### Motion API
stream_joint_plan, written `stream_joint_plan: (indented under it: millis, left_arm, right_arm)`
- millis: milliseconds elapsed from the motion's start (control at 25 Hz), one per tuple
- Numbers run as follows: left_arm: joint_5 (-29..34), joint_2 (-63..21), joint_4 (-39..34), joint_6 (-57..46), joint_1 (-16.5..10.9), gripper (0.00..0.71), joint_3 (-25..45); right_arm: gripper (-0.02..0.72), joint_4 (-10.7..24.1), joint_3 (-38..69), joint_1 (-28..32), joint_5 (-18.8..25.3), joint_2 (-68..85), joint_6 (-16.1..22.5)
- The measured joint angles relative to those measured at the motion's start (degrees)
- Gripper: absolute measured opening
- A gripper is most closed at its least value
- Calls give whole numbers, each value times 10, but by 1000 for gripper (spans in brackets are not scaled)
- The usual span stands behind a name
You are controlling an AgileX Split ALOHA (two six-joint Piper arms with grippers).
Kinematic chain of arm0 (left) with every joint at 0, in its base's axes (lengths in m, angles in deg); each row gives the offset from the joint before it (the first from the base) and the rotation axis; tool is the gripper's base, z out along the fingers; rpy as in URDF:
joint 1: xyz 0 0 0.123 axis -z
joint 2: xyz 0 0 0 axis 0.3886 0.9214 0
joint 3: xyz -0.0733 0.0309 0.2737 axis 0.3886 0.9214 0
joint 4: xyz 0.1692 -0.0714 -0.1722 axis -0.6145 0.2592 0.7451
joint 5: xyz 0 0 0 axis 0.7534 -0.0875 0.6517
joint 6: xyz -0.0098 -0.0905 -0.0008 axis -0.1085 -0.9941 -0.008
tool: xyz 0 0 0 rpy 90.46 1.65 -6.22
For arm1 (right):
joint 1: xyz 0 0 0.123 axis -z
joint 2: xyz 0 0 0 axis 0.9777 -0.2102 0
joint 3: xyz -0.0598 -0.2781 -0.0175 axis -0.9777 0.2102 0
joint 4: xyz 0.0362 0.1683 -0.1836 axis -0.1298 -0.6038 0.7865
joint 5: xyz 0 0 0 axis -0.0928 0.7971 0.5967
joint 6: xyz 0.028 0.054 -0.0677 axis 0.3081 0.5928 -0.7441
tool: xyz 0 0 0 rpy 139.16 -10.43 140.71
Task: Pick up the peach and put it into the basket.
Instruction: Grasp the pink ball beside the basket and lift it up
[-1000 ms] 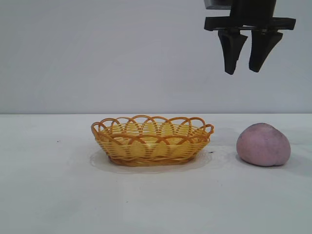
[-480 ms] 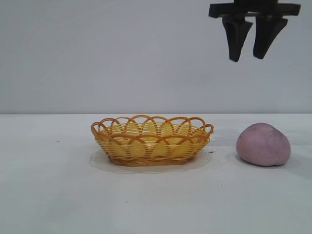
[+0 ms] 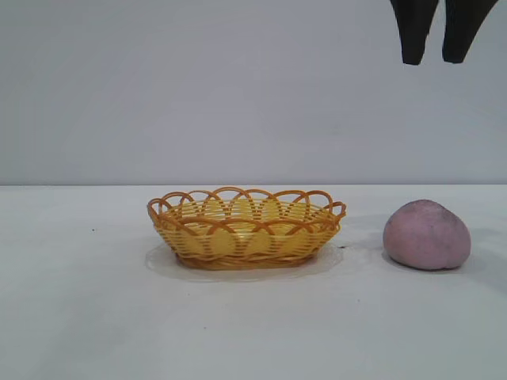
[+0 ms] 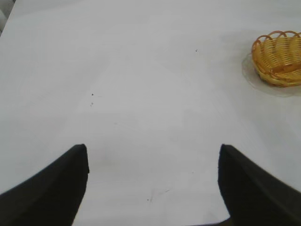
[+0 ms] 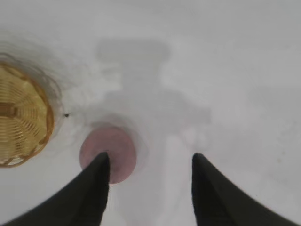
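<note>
White table (image 3: 79, 317) holds the basket (image 3: 245, 229) and, beside it, the peach (image 3: 427, 235). High above the peach, the right gripper (image 3: 437, 57) points down, fingers spread, empty. Left gripper (image 4: 153, 188) hovers, spread wide.

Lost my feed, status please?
Right tool open, empty, high above peach. Peach on table beside basket. Left tool open, idle. Nothing blocking.

Woven basket (image 3: 245, 237) — glossy wicker, matte speckled peach (image 3: 427, 235), smooth white table (image 3: 79, 317)
</note>
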State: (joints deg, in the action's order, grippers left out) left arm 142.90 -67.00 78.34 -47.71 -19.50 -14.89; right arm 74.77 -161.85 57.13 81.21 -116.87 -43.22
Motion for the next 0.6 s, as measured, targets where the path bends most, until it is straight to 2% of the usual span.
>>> stream_joint_plan:
  millis: [200,280,320,480,600]
  left_arm:
    - [0,0,-1,0,0,538,0]
    - [0,0,-1,0,0,538,0]
    - [0,0,-1,0,0,538,0]
    - [0,0,-1,0,0,538,0]
    - [0,0,-1,0,0,538,0]
  right_arm:
    - [367,-38,6,0,-1,0,0]
    - [367,-44,27,0,-1,2,0]
    - [327,-43,43,0,-1,2,0]
    - [341,-49,106,0,-2,2,0]
    - [341,-56,139,0,-26,2,0]
